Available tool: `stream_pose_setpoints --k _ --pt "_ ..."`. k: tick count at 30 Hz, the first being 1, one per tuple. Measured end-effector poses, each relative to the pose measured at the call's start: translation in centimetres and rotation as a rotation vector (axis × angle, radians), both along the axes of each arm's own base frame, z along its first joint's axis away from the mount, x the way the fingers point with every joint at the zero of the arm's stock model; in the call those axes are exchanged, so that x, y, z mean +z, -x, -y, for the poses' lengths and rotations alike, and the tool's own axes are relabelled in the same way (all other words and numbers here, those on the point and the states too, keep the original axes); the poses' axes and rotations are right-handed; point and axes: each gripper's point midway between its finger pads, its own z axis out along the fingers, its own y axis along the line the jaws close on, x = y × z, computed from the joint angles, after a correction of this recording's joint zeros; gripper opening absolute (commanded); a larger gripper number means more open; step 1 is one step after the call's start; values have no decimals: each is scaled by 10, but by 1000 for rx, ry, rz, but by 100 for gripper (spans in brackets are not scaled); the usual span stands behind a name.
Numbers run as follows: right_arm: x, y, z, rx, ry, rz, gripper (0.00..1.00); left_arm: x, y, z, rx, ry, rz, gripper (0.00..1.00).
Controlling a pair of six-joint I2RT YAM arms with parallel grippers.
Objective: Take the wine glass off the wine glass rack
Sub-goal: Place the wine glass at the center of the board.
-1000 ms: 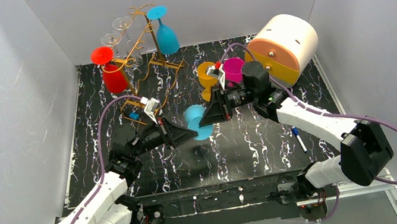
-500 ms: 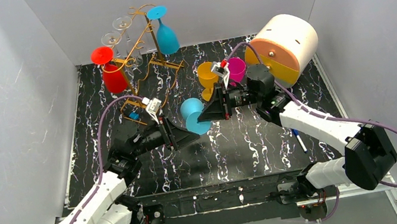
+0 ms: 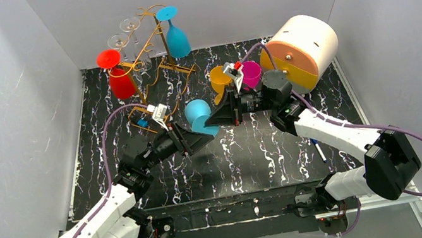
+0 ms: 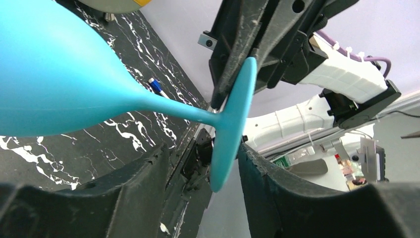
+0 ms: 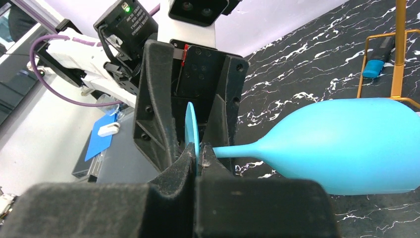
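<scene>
Pinching the foot of the wine glass (image 3: 198, 113), the right hand (image 3: 212, 121) is clenched on it, holding it sideways above the tabletop (image 3: 252, 151), well apart from the rack (image 3: 178, 66). The left hand (image 4: 203, 161) is released, its 2 fingers (image 4: 148, 173) flanking the foot.

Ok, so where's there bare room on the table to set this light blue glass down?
Roomiest: the bare table in front, bordered by the held light blue glass, the pen and the near edge. A narrow strip runs along the left wall before the red glass. Crowded at the back: wine glass rack, yellow cup, pink cup, big drum.
</scene>
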Motion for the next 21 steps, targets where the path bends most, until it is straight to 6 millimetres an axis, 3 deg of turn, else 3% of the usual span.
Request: stream_pose_setpoints --k 5,9,21 --pt "-1 -3 -2 -13 1 -20 1 0 -11 -3 68 10 9 35" --pt "-1 -5 -2 -23 0 -24 1 7 -16 -4 99 35 35 33" --pt "-6 -8 -4 -33 9 -57 1 5 -10 2 44 51 37 25"
